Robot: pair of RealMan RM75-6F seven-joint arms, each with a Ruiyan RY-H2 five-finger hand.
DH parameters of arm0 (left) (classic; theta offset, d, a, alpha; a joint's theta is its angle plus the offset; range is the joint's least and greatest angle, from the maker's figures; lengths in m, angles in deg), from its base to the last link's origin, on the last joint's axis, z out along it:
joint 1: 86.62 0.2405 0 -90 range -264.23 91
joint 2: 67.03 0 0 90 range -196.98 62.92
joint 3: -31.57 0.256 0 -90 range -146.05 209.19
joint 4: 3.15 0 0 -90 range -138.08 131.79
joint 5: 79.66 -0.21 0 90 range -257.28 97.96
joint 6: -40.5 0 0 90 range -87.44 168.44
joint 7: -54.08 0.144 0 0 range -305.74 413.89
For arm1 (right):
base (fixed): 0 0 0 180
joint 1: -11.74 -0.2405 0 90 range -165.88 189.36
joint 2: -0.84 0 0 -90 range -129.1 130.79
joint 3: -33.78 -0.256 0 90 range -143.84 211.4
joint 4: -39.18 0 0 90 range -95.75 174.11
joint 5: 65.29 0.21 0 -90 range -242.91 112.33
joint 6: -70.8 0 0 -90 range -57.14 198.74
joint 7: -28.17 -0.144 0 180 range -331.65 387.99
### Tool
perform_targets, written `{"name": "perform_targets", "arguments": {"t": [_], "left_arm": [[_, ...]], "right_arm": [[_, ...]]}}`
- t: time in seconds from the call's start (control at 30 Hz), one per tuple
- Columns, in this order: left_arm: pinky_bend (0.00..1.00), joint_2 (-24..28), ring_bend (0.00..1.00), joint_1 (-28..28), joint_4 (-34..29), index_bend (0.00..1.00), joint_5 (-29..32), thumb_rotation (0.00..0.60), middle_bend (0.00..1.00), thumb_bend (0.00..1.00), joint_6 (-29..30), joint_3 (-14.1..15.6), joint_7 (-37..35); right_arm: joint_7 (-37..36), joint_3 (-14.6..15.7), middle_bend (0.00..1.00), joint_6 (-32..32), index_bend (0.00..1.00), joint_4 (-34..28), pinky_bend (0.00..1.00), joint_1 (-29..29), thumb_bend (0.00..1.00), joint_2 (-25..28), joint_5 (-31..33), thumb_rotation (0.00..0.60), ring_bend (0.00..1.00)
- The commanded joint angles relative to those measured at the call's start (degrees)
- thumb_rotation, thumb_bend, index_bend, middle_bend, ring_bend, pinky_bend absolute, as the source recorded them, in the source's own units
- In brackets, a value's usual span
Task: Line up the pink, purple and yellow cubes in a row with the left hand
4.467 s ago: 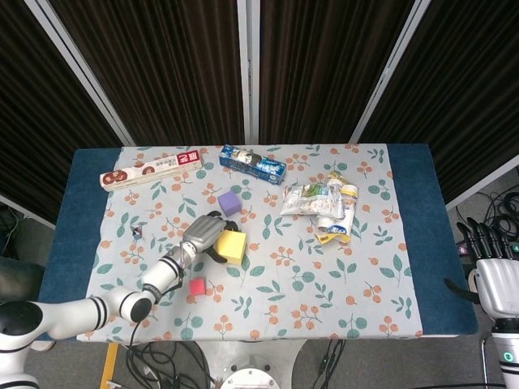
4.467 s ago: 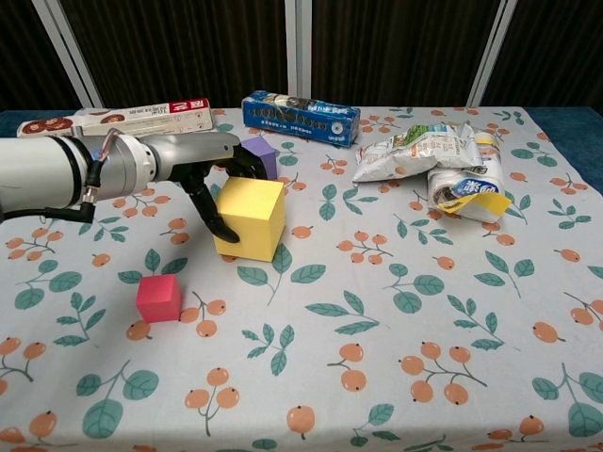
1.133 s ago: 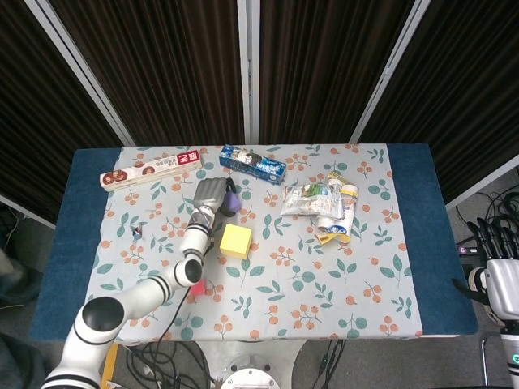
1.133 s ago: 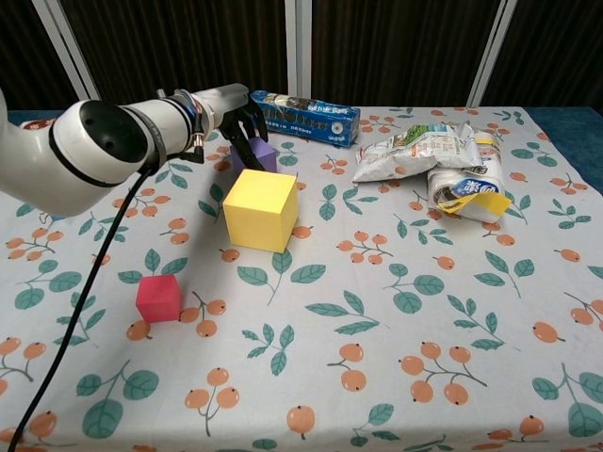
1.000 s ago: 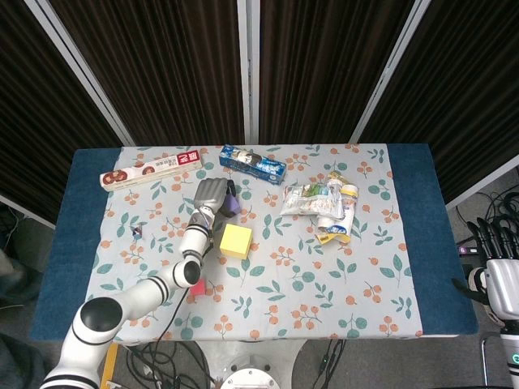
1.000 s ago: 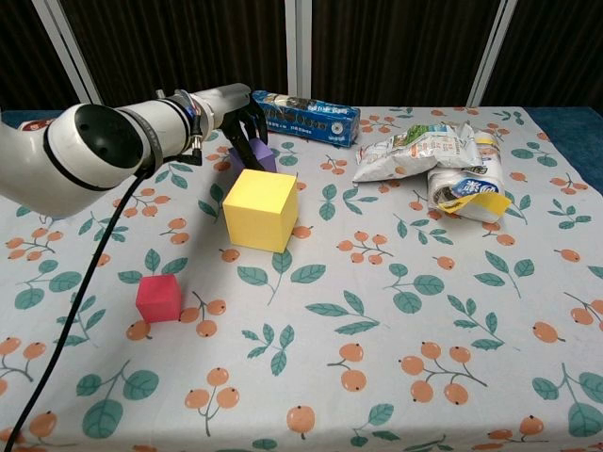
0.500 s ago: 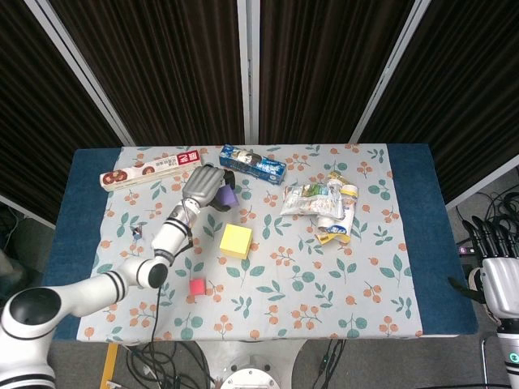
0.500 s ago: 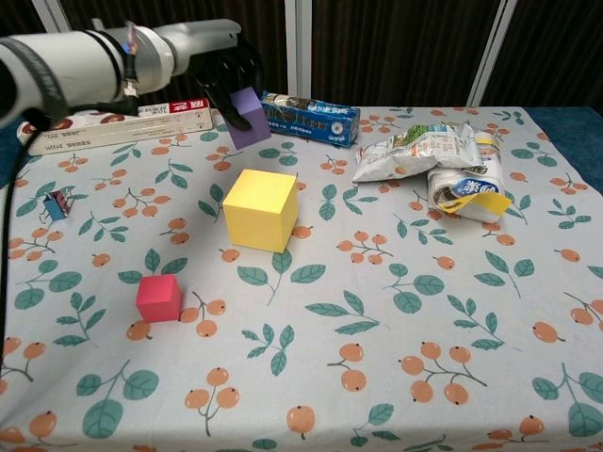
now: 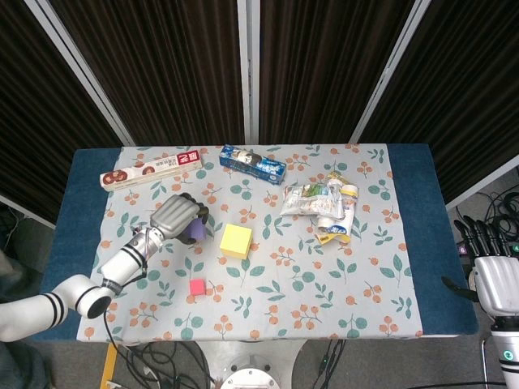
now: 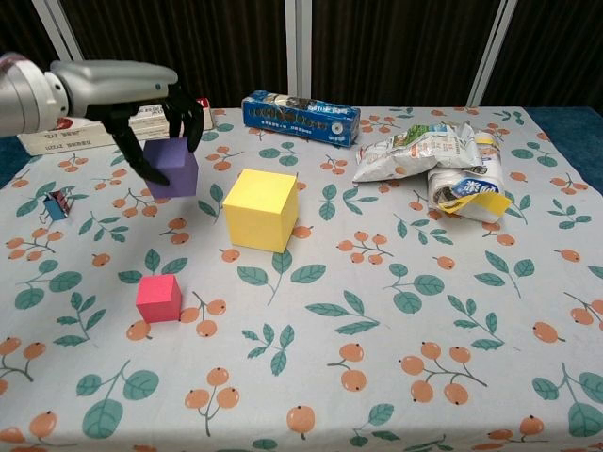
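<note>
Left robot hand (image 10: 151,113) grips purple cube (image 10: 172,167); labels unreadable.

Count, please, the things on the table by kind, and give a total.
Cubes: 3 (purple cube held by the left hand, yellow cube, pink cube)
Long boxes: 2 (white-red box, blue box)
Snack bags in a pile: number unclear
Small clip: 1
Total: 6, plus the pile

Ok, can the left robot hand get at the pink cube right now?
Probably not yet: the left robot hand holds the purple cube. The pink cube itself sits unobstructed on the cloth.
</note>
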Motion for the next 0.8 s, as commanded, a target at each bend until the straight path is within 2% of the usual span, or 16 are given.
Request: {"name": "perform_targets", "arguments": {"t": [0.03, 0.37, 0.8], "left_arm": [[0.30, -2.17, 0.45, 0.63, 2.02, 0.53, -2.06, 0.600, 0.59, 0.24, 0.71, 1.59, -1.37], [0.29, -5.66, 0.44, -0.07, 7.18, 0.52, -4.27, 0.600, 0.56, 0.24, 1.77, 2.04, -1.31], [0.29, -7.91, 0.43, -1.64, 10.90, 0.48, -4.46, 0.600, 0.51, 0.24, -0.74, 2.65, -0.19]], "right_arm": [[0.21, 0.05, 0.04, 0.11, 0.00, -0.20, 0.00, 0.09, 0.03, 0.06, 0.05, 0.600, 0.00], [0.97, 0.07, 0.04, 0.50, 0.00, -0.91, 0.00, 0.45, 0.03, 0.28, 0.49, 0.600, 0.00], [1.02, 0.02, 0.04, -0.01, 0.00, -0.85, 0.00, 0.29, 0.03, 0.28, 1.00, 0.600, 0.00]]}}
